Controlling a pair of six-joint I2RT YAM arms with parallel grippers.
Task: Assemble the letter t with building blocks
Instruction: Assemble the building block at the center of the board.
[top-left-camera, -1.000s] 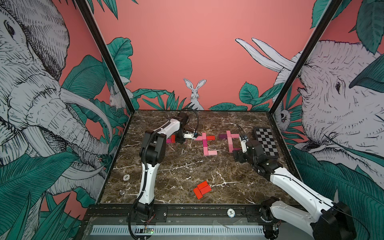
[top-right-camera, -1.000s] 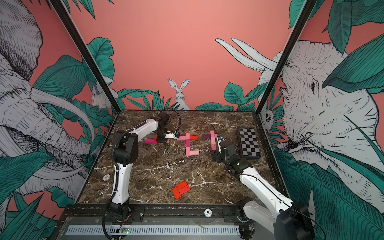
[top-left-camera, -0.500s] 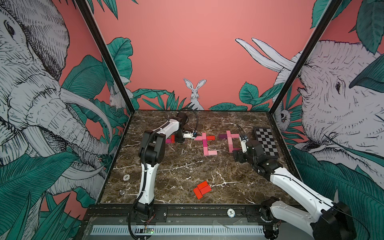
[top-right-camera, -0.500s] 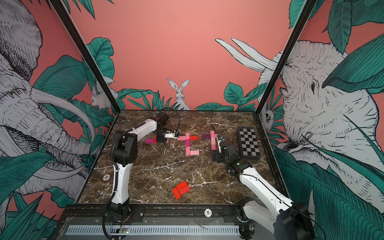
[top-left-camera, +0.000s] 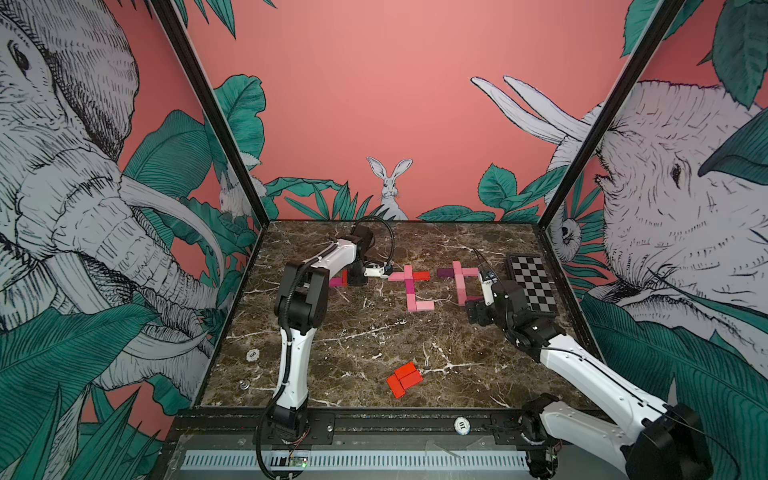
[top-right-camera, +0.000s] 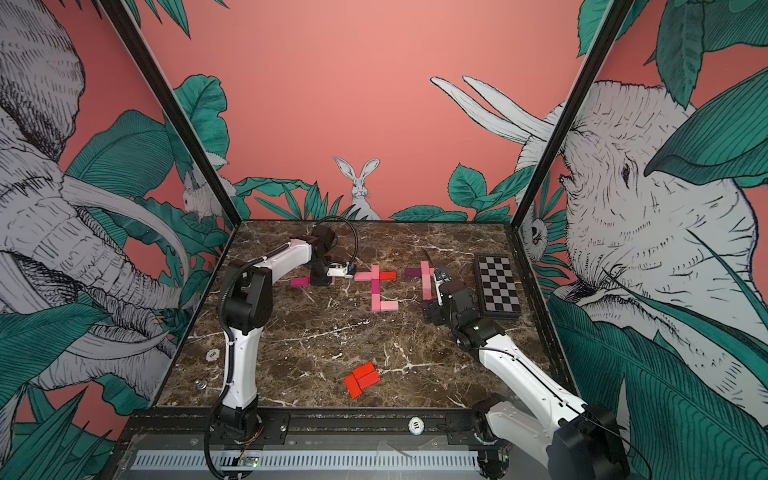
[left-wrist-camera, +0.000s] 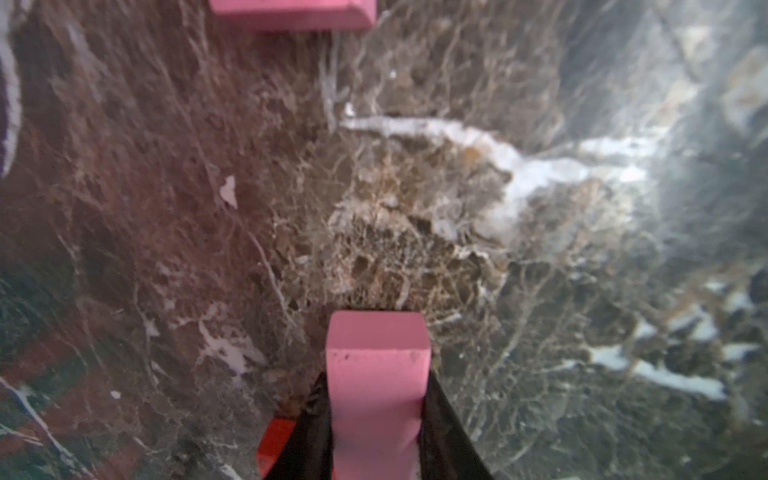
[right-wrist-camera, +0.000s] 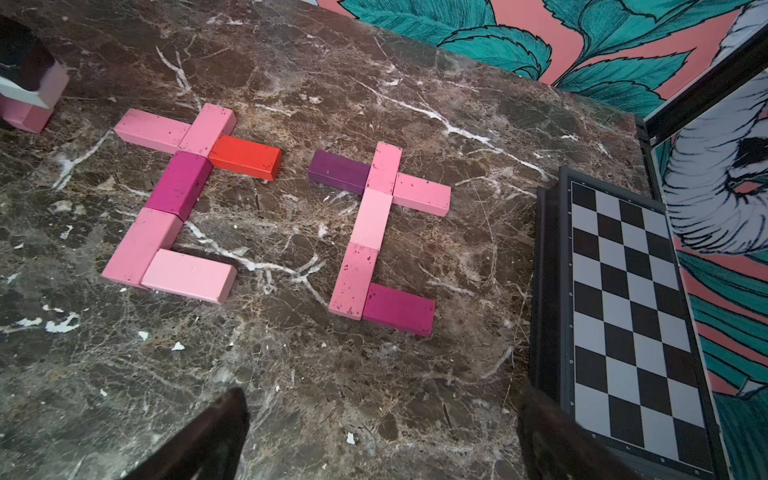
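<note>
The left tool (left-wrist-camera: 376, 399) clamps a pink block (left-wrist-camera: 376, 357), clear only from its wrist view; right tool (right-wrist-camera: 380, 399) wide.

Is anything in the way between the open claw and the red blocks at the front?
No, nothing visible. Only bare marble table lies between the right gripper and the red blocks. The block letters and the checkered board sit farther back, off that path.

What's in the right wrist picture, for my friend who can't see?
Two letter t shapes of pink, magenta, red and purple blocks lie side by side on a marble table. A checkered board lies beside them; the right gripper has its jaws open.
</note>
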